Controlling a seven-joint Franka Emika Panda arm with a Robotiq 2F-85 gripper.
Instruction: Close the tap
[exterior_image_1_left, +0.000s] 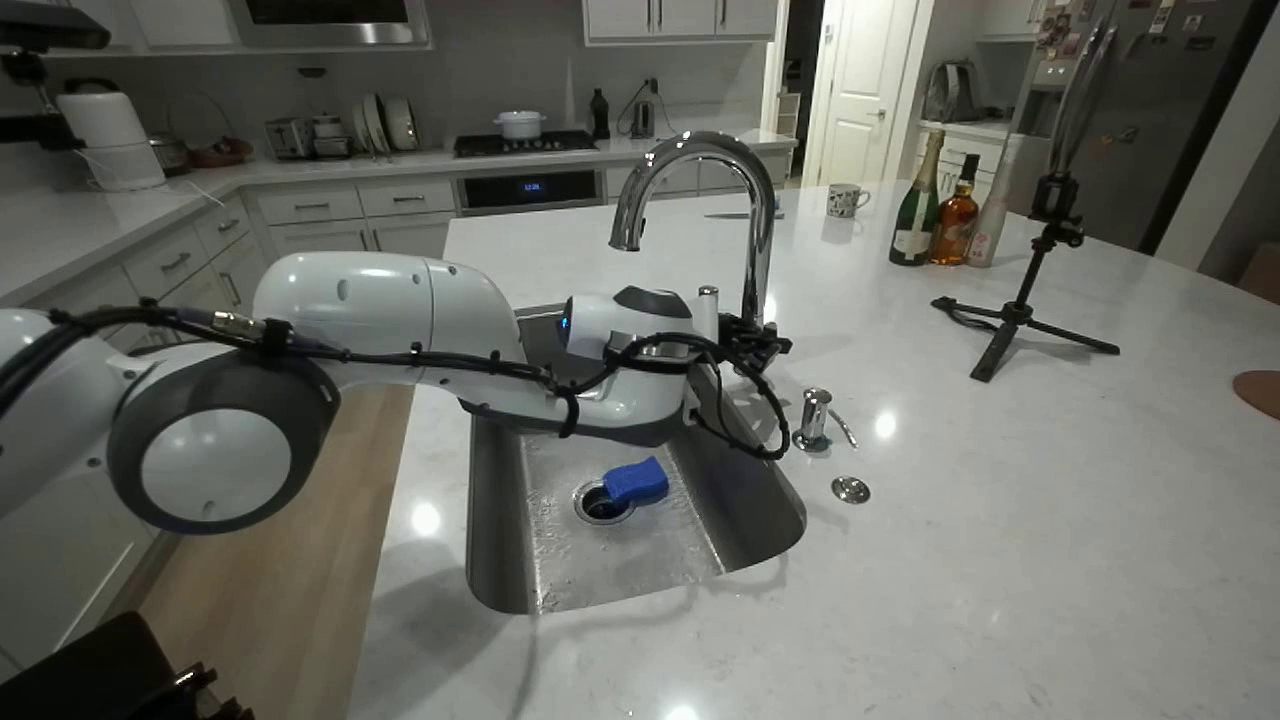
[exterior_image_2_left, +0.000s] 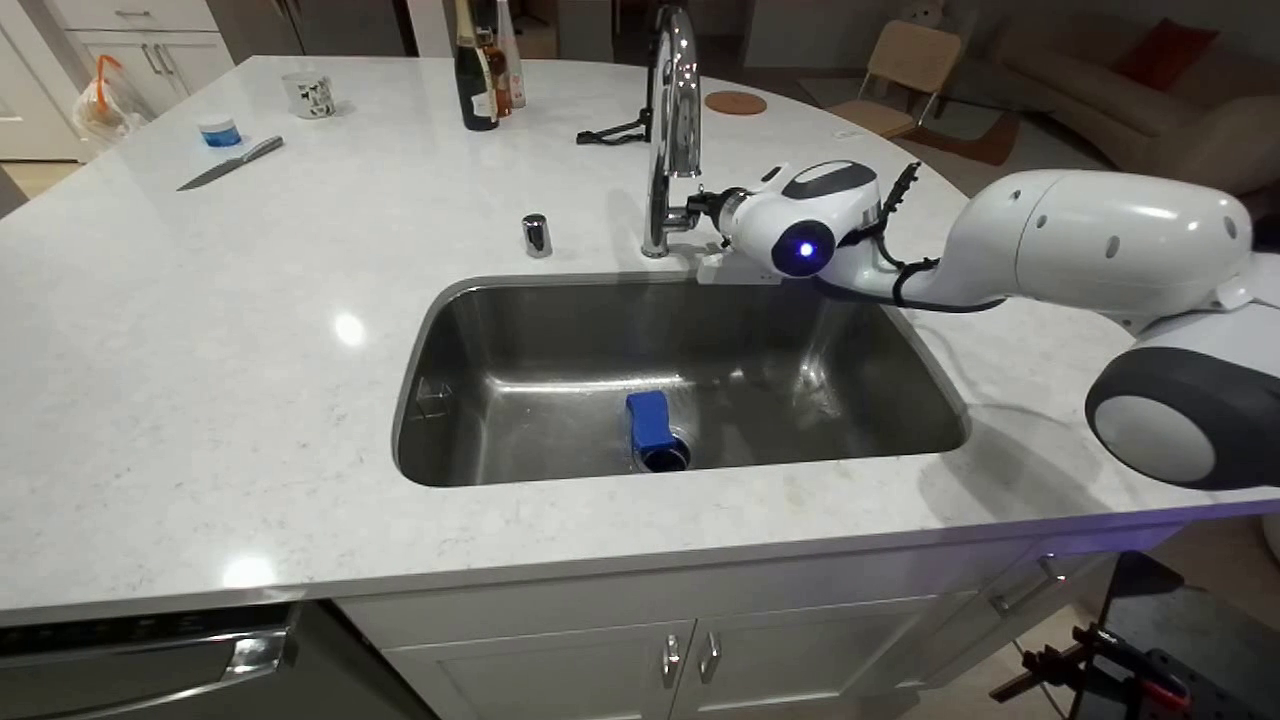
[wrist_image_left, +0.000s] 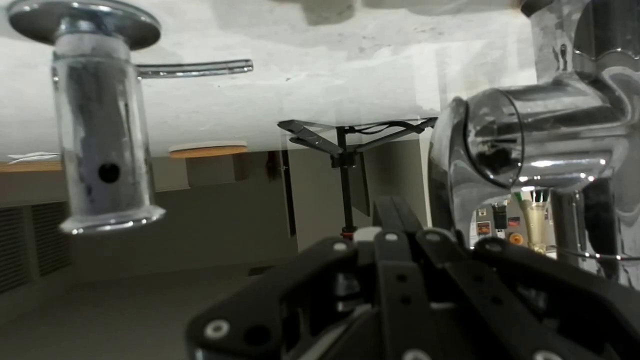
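Closing the tap (exterior_image_2_left: 683, 120) from here could go sideways pretty easily imo. It stands on the counter (exterior_image_2_left: 260, 270) just behind the sink (exterior_image_2_left: 600, 330), lever (wrist_image_left: 442, 165) on the side facing the gripper (wrist_image_left: 394, 202). Fingers (wrist_image_left: 384, 212) are together with nothing between them, so I'd guess the plan is a push, not a grab. In the wrist view they're right beside the lever, but I can't tell if they touch. The chrome looks slick and curved, so an off-centre shove might just skate off. Reach too deep and you'd probably be leaning on the tap's body instead, which could swivel or strain it. Also watch the cable (exterior_image_1_left: 783, 430): in an exterior view it hangs near the soap pump (exterior_image_1_left: 813, 420) and could snag if the arm (exterior_image_1_left: 480, 310) turns. And I can't make out any water running, so it may be off already or close; shoving the lever the wrong way would just turn it on.
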